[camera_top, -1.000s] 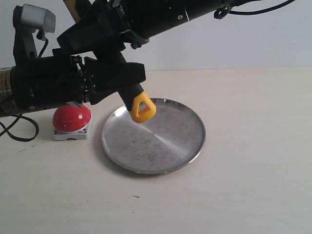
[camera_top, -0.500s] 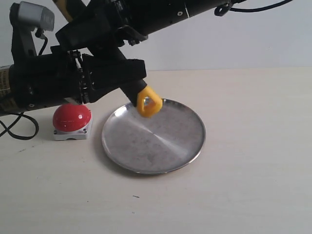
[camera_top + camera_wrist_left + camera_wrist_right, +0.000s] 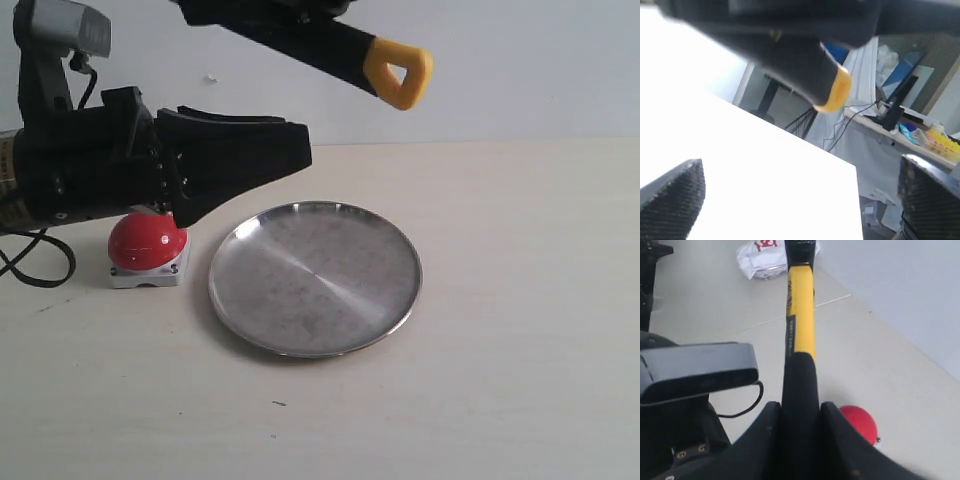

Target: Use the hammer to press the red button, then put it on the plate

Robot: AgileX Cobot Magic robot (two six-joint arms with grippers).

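Nearest me, on the pale wooden table (image 3: 520, 380), lies the round shallow silver metal plate (image 3: 315, 280), bare. At its nine o'clock, just beside the rim but apart from it, sits the glossy red button (image 3: 147, 243) on its small square light-grey base. Directly above the button hangs the black left gripper (image 3: 298, 145), pointing toward three o'clock, its fingers (image 3: 675, 195) spread wide with nothing between them. Higher up, at about one o'clock from the plate and well clear of it, the claw hammer (image 3: 310, 40) with its black-and-yellow handle is held in the air, its yellow looped end tilted downward. The right gripper (image 3: 800, 407) has its fingers pinched on the black part of the handle. Behind is a plain white wall (image 3: 540, 80).
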